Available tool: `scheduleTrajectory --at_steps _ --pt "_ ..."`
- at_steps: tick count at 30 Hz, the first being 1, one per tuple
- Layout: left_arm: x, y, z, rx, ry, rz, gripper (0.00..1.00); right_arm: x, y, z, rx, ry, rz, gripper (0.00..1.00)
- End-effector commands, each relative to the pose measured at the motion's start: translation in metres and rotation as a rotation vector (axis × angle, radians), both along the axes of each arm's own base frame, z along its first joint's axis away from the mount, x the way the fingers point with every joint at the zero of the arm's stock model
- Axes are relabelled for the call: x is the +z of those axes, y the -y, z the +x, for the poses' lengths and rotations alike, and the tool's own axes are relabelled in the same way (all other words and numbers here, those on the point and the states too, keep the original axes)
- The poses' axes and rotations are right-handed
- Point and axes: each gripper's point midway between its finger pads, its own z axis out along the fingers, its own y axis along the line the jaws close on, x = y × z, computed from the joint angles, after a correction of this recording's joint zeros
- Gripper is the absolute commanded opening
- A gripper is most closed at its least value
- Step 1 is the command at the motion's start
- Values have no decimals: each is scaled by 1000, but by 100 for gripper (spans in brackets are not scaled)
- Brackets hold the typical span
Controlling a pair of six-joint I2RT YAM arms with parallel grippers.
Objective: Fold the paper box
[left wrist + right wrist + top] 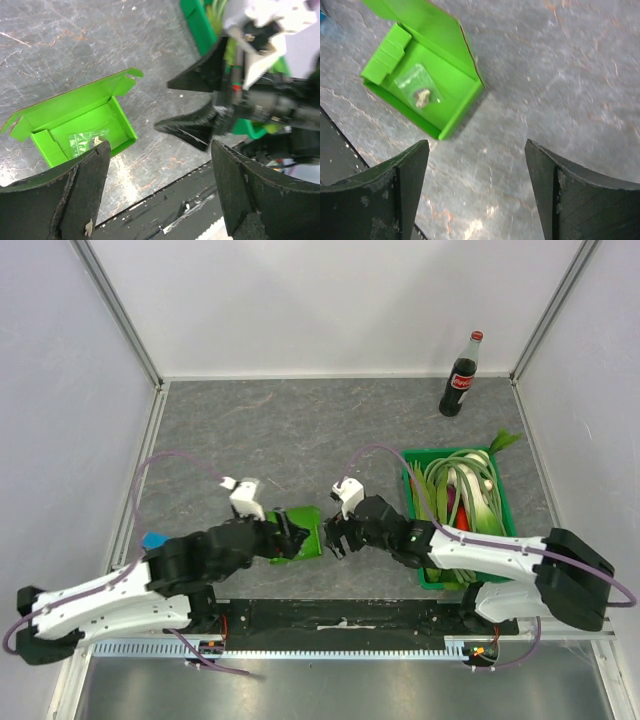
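Observation:
The paper box (302,529) is a bright lime-green card tray lying open on the grey table between my two arms. In the left wrist view the paper box (82,122) shows its lid flap spread out behind it and a small clear bag (82,141) inside. My left gripper (160,150) is open, well above the box, with nothing between the fingers. My right gripper (476,145) is also open over bare table, with the paper box (425,85) up and to its left. The right gripper's black fingers (195,100) point toward the box.
A dark-green crate (506,502) of vegetables stands at the right, close behind the right arm. A cola bottle (462,375) stands upright at the back right. A small blue block (153,539) lies by the left arm. A black rail (340,615) runs along the near edge.

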Motion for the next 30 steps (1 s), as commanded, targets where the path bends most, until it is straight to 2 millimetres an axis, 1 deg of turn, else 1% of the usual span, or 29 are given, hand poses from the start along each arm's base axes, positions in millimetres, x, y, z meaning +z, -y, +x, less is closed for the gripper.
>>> scheduleTrajectory --at_steps 1,2,3,4,5,6,7,8,9,10,11,12,14,15,16,17,19,20,21,22,23,24,25,26,27,28,29,30 --pt "8 -34 -14 -22 16 -44 88 42 -50 26 135 140 173 83" --pt "15 -40 -16 -18 29 -80 88 32 -56 32 134 143 153 82" --pt "11 -46 -18 -15 22 -69 88 36 -60 40 119 166 146 79" --pt "11 -50 -19 -5 14 -77 88 34 -62 44 111 175 137 77" --pt "7 -53 -20 3 5 -66 88 29 -64 50 110 191 125 75" --pt "2 -54 -21 2 -5 -49 88 29 -66 54 105 200 123 71" --pt "-6 -60 -22 21 -29 -19 88 27 -69 55 112 196 116 69" --pt "-11 -62 -21 36 -42 0 88 19 -71 58 118 188 97 66" --pt "-15 -63 -21 45 -52 20 88 22 -74 62 114 197 101 57" --pt "-19 -67 -20 68 -61 37 88 19 -75 64 105 200 95 52" --pt "-21 -69 -19 79 -64 43 88 11 -73 66 99 195 72 47" --pt "-23 -70 -17 101 -66 56 88 12 -75 68 101 196 64 39" --pt "-25 -68 -15 122 -82 53 85 5 -70 69 91 192 26 29" --pt "-31 -66 -16 116 -95 68 84 6 -68 71 90 199 15 19" --pt "-39 -64 -13 127 -116 108 84 8 -65 72 85 203 10 15" --pt "-45 -60 -11 131 -129 123 84 7 -59 74 73 201 -8 12" --pt "-67 -56 -5 120 -177 187 82 7 -53 77 88 203 -21 8" --pt "-65 -45 2 108 -173 143 81 4 -46 80 93 187 -36 4" --pt "-78 -37 -2 41 -200 142 80 3 -41 84 98 196 -57 1" --pt "-82 -39 9 73 -214 123 79 4 -35 90 88 201 -62 1" --pt "-83 -34 16 67 -202 79 75 1 -28 91 99 195 -72 0" --pt "-83 -30 17 39 -205 63 74 1 -25 93 104 195 -74 1" --pt "-82 -36 27 73 -196 48 73 0 -14 102 100 204 -96 1" --pt "-81 -37 33 81 -190 41 71 1 -13 102 125 198 -91 3" --pt "-78 -39 43 93 -171 31 70 2 -8 106 129 193 -82 3" --pt "-77 -39 47 92 -168 25 69 5 -5 109 129 202 -83 4" --pt "-80 -34 50 58 -189 31 67 7 -4 111 130 202 -76 5" --pt "-80 -37 57 72 -195 26 66 8 -4 111 154 213 -75 6"
